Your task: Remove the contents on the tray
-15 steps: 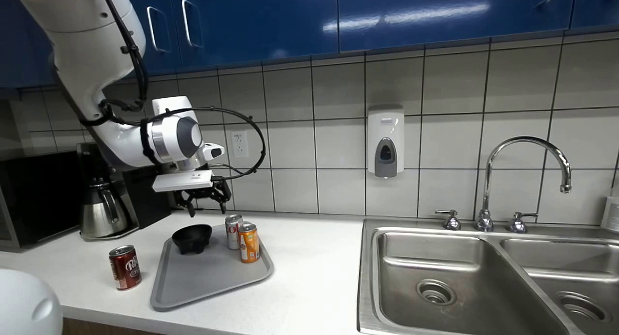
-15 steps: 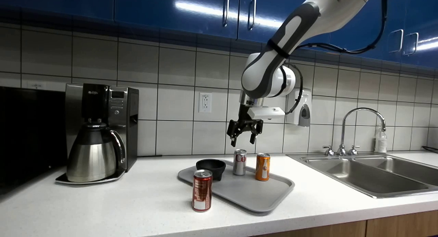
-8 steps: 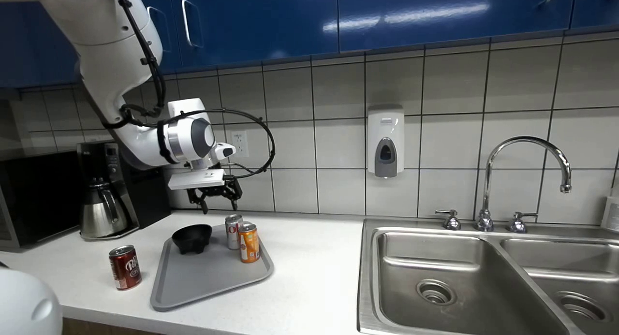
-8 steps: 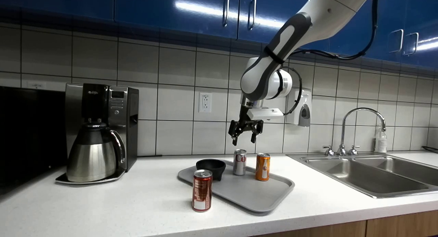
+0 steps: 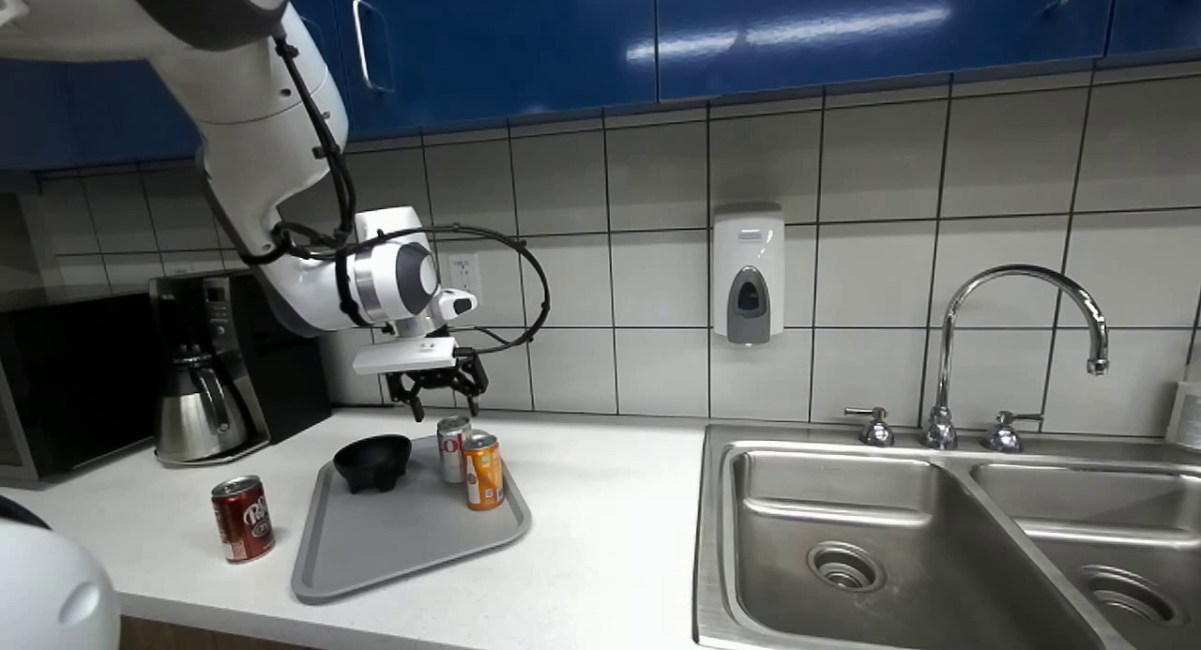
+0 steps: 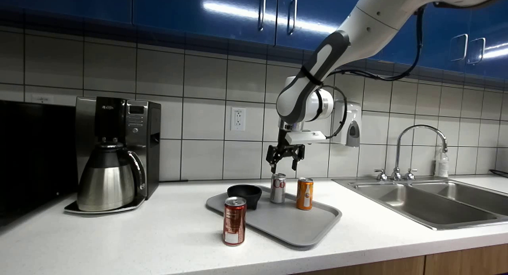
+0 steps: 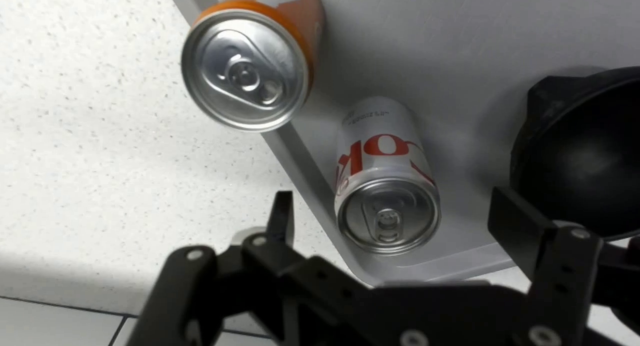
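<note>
Wrist view: black two-finger claw [image 7: 392, 211] spread pretty wide, holding nothing, with a silver-white can with red lettering [image 7: 382, 151] showing between the fingers [image 7: 284, 216]. In both exterior views the white-and-grey arm [image 6: 337, 45] angles down from up top, claw pointing down, tips near that can's top. Can's upright on the flat grey rectangular tray [image 6: 285, 227] near an orange can [image 6: 304, 195]; a dark red can [image 6: 234, 221] stands on the white counter [image 6: 158, 235].
</note>
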Tool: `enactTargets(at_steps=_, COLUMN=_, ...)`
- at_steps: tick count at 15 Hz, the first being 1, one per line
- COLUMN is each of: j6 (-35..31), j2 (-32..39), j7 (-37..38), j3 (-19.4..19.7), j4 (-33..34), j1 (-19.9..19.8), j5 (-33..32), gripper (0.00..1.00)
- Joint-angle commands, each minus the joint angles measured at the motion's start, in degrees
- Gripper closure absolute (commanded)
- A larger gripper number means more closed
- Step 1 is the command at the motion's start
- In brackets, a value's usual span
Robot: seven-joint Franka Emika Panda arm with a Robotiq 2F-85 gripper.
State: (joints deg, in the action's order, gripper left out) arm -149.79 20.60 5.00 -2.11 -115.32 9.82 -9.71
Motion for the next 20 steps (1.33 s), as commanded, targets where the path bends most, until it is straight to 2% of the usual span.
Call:
enactTargets(at_steps=1, j6=3.23, j2=3.31, j7=-1.82, j3=-0.23, j4=4.91, j1=-0.74, j5=0.31, gripper=0.0)
enactTargets(at_steps=20, j6=7.8, j2=9.99, j7=-1.54, j3=-0.29, j4=12.22, j1=0.11, j5=0.43, gripper=0.0)
